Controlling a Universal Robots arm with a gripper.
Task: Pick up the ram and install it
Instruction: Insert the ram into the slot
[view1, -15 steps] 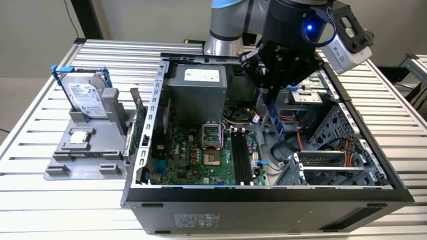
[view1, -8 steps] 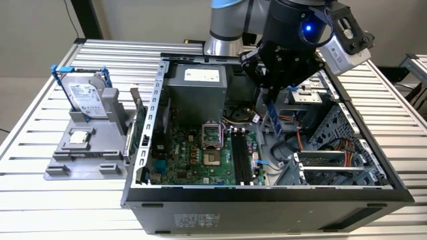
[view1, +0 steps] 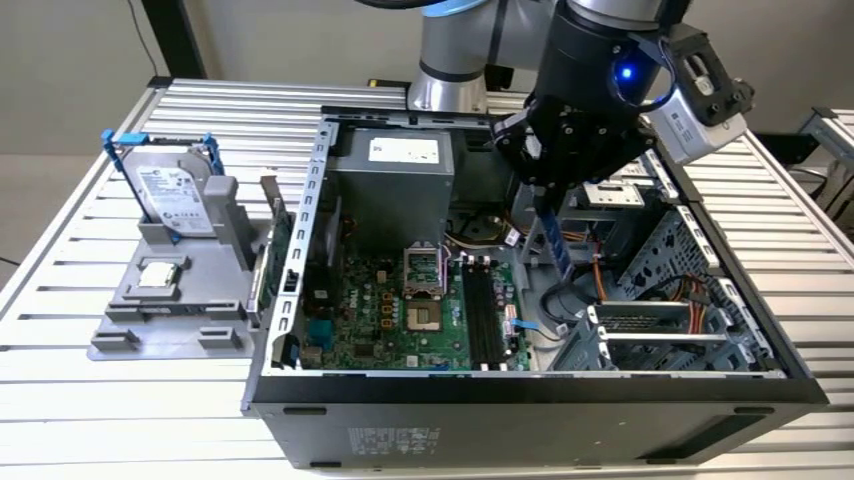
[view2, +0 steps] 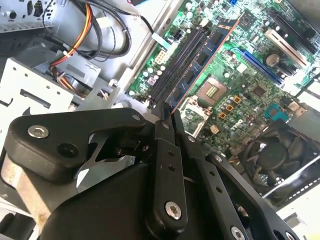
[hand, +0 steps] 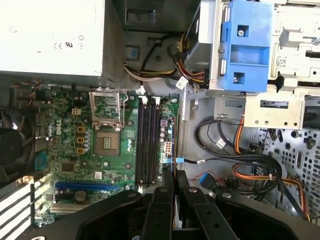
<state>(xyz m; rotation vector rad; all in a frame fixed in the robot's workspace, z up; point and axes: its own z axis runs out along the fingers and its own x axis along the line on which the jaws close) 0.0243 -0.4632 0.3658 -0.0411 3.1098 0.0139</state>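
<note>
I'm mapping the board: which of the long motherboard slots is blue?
The expansion slot near the CPU socket is the blue one; the memory slots, close to the ram held in the gripper, are black.

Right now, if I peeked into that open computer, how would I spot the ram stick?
Find the open computer case, then the black gripper reaching into it. The ram is the thin blue stick pinched in that gripper, hanging near the long black slots on the green motherboard. Unlike those slots, it is blue, upright and held off the board.
</note>
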